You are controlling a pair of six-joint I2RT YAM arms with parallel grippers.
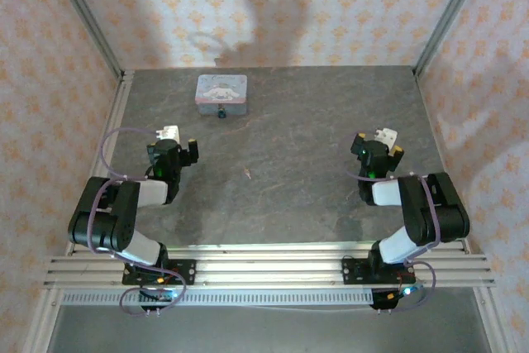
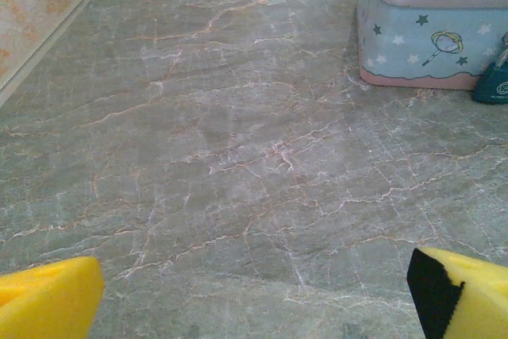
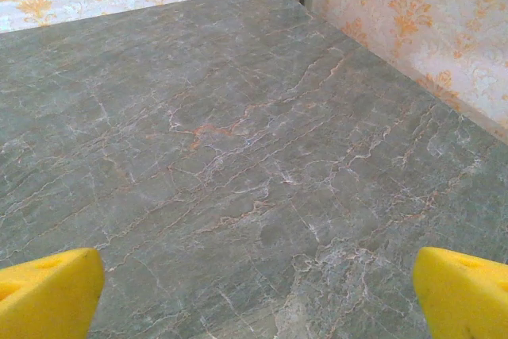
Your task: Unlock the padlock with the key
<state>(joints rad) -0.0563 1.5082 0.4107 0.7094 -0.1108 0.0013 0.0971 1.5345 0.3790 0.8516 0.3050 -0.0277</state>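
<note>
The padlock (image 1: 221, 111) sits on the table (image 1: 289, 171) at the far side, just beside the front of the blue tin (image 1: 221, 91). The left claw (image 1: 180, 145) and right claw (image 1: 377, 145) are both spread wide, holding nothing.

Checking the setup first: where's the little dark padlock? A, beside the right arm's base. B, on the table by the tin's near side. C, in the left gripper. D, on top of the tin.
B: the padlock lies on the table at the near wall of the pale blue tin.
</note>
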